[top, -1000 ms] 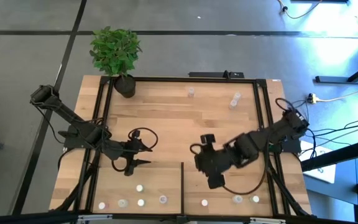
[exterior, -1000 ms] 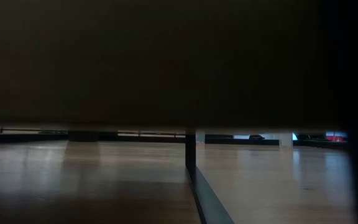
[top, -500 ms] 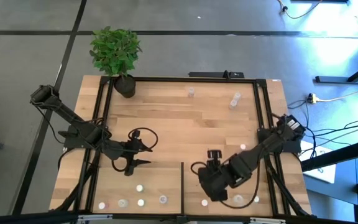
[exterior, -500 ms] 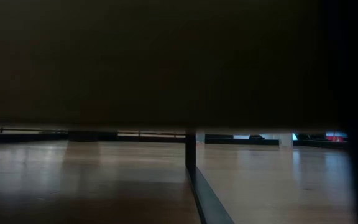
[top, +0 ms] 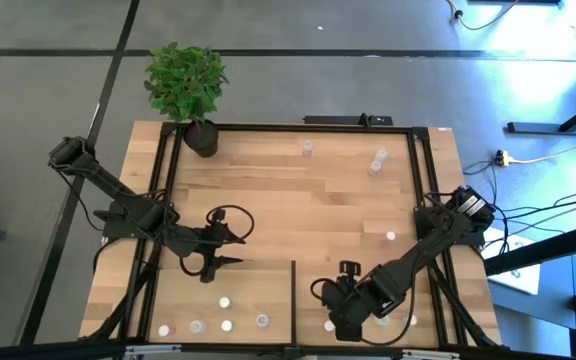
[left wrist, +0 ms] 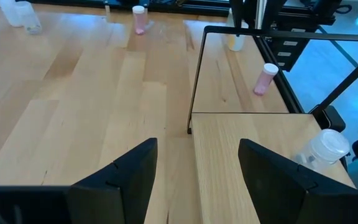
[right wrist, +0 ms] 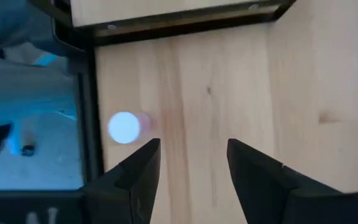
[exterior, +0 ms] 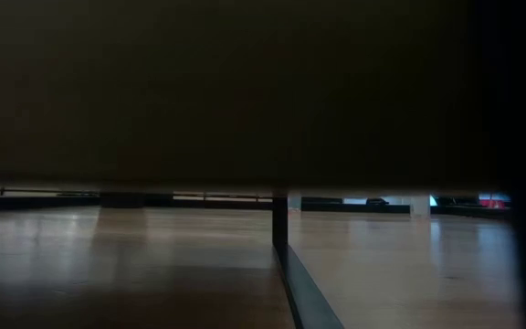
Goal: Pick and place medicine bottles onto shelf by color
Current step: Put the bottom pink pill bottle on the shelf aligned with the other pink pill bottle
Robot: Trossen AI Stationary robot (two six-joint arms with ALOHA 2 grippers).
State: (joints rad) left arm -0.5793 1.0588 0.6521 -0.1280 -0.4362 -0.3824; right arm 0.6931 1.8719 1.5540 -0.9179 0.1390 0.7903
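1. Right gripper (top: 346, 328), dark two-fingered, hangs with fingers spread and empty over the table right of the light-wood shelf (top: 268, 200), by the near rail.
2. Left gripper (top: 230, 248) waits above the shelf's far edge, fingers apart.
3. Tiny pinkish white-capped medicine bottle (right wrist: 127, 126) stands just beside the right gripper.

High view looks straight down; low view level, mostly blocked; right wrist view looks down beside the shelf (left wrist: 241, 149), left out across table and shelf.

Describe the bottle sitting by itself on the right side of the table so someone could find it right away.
Start at the wooden table with the potted plant at its far left corner, then cross to the right rail. About halfway down that side, just inside the rail, stands one small white-topped bottle. No other bottle is near it: three sit toward the far edge and the rest line the near edge.
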